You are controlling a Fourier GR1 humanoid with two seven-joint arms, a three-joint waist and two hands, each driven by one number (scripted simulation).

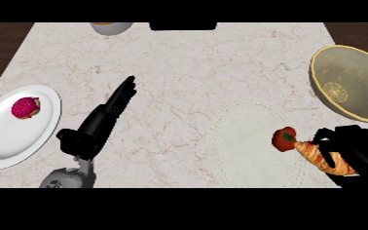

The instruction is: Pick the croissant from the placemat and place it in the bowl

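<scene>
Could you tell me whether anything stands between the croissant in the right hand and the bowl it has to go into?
Nothing visible does. The golden-brown croissant sits in the black right hand, and only bare marble counter separates it from the yellow-rimmed bowl. The red tomato lies left, off that path.

The croissant is golden-brown with darker ridges, long and tapered, held in the right hand at the counter's four o'clock above the right edge of the placemat, its tip aimed toward ten o'clock. The placemat is pale, round and lacy. The bowl, yellow-rimmed with an olive inside, sits at three o'clock, tilted, partly cut off by the view's edge
</scene>
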